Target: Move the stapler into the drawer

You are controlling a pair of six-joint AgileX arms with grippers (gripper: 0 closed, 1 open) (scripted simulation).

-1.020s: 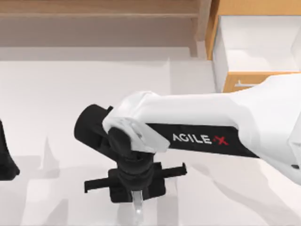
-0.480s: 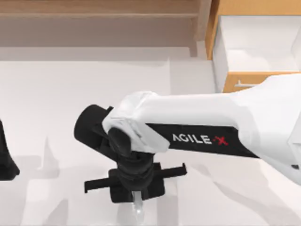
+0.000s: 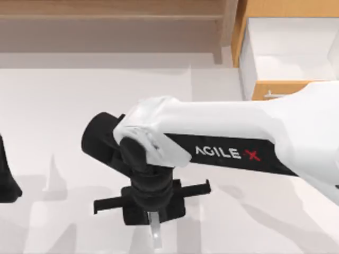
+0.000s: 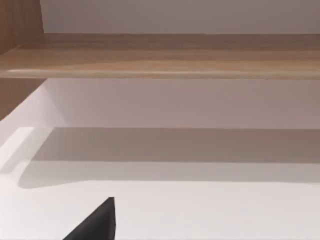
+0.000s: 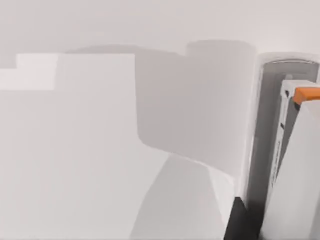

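The stapler (image 3: 155, 235) is a slim pale grey strip that sticks out from under my right gripper (image 3: 153, 216) near the table's front edge, left of centre. The gripper points down over it and is shut on it. Close up in the right wrist view the stapler (image 5: 295, 165) is pale with an orange tip, beside a black finger (image 5: 240, 222). The drawer (image 3: 275, 87) stands pulled out at the back right, with its white inside showing and a silver handle (image 3: 271, 96) on its front. My left gripper (image 3: 6, 182) is parked at the table's left edge.
A brown wooden open shelf (image 3: 111, 21) runs along the back of the table, left of the drawer. The left wrist view shows that shelf (image 4: 165, 60) over white table. My right arm (image 3: 238, 143) spans the table from the right side.
The right arm has shifted slightly toward the back and looks a little larger. The stapler's rounded end now shows as a thinner strip under the gripper. The left arm has not moved.
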